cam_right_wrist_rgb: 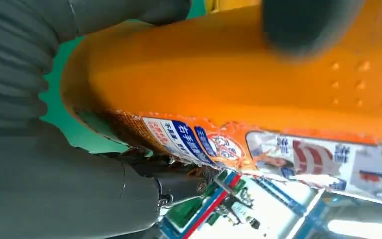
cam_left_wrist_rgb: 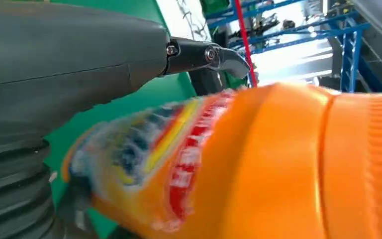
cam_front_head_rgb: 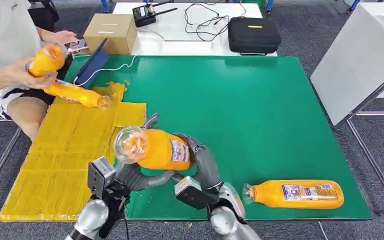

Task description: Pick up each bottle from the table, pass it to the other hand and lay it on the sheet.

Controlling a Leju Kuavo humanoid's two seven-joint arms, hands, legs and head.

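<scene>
bottle [cam_front_head_rgb: 155, 148] held between both robot hands

Even, bright overhead lighting in head view; soft shadows only. Left wrist view: held bottle [cam_left_wrist_rgb: 258, 164] smeared, label unreadable, background window blown out. Right wrist view: near fingers [cam_right_wrist_rgb: 308, 20] defocused, label print sharper.

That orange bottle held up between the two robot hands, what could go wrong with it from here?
Both the left hand and the right hand touch the bottle above the table, so a badly timed release might drop it. The person's hand works over the yellow sheet, where a laid bottle already rests; the robot's hand could bump either.
</scene>
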